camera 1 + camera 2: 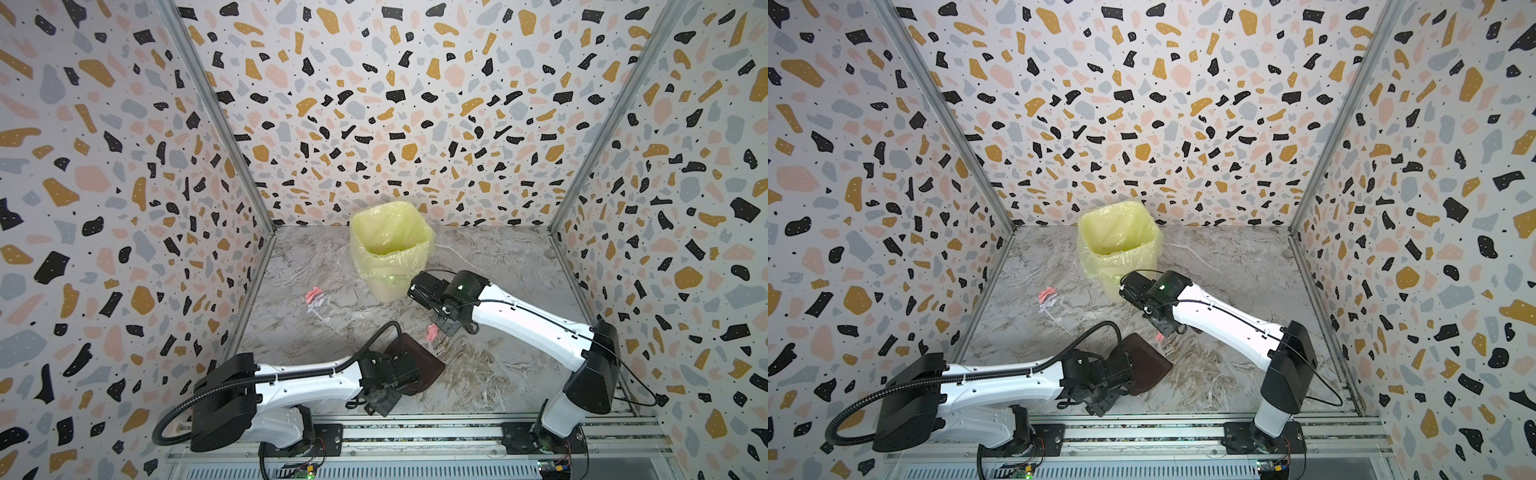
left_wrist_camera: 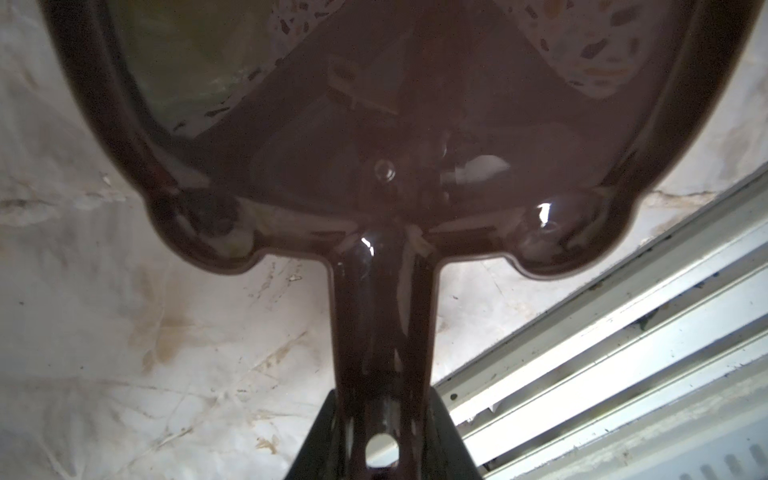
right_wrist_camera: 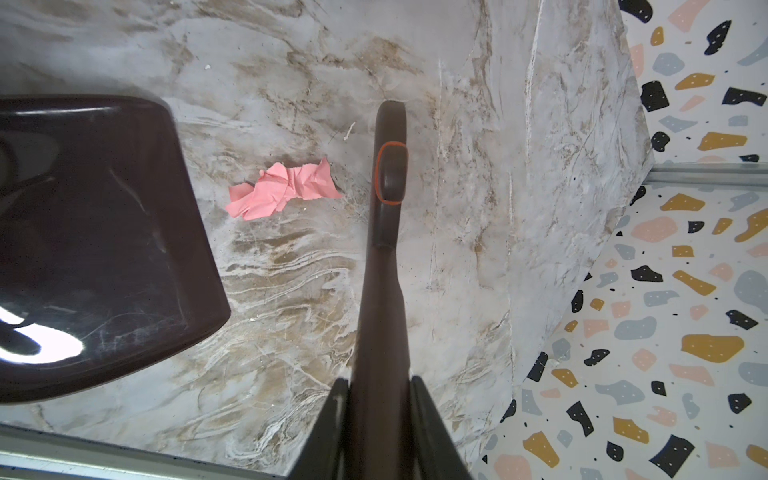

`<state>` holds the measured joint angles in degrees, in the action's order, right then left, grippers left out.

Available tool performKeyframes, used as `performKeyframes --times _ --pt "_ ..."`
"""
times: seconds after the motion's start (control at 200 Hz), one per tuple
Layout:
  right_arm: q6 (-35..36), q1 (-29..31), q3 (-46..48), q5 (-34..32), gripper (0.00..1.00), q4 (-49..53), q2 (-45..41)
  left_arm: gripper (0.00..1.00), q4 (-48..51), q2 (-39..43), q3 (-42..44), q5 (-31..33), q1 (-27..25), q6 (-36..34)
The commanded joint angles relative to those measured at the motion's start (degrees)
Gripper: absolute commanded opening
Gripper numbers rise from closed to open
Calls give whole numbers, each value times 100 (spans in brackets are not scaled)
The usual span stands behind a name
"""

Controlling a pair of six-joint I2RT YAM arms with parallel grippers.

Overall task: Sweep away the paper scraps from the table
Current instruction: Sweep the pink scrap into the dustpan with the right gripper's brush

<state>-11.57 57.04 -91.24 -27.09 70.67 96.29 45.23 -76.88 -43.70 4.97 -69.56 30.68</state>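
Left end effector (image 2: 380,419) clamped on the handle of a dark brown dustpan (image 1: 419,361), pan low at the bench (image 1: 507,266) front. Right end effector (image 3: 378,415) clamped on a slim brown brush (image 3: 386,216), I think; bristles not clear. Of the paper scraps (image 1: 313,297), a pink-and-pale cluster lies left of the yellow-lined bin (image 1: 390,245). One pink scrap (image 3: 286,189) sits between dustpan and brush, half covered by the right arm's wrist (image 1: 1163,324) in a top view.
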Motion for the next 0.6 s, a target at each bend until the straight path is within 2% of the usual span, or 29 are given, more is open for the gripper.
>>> performKeyframes --times 0.0,0.596 --pt "77 146 -205 132 0 184 64 0 -87 -69 -141 54 -38 -88" --pt "-61 896 -559 1608 0 417 -63 0 -155 -251 -113 261 -23 -184"
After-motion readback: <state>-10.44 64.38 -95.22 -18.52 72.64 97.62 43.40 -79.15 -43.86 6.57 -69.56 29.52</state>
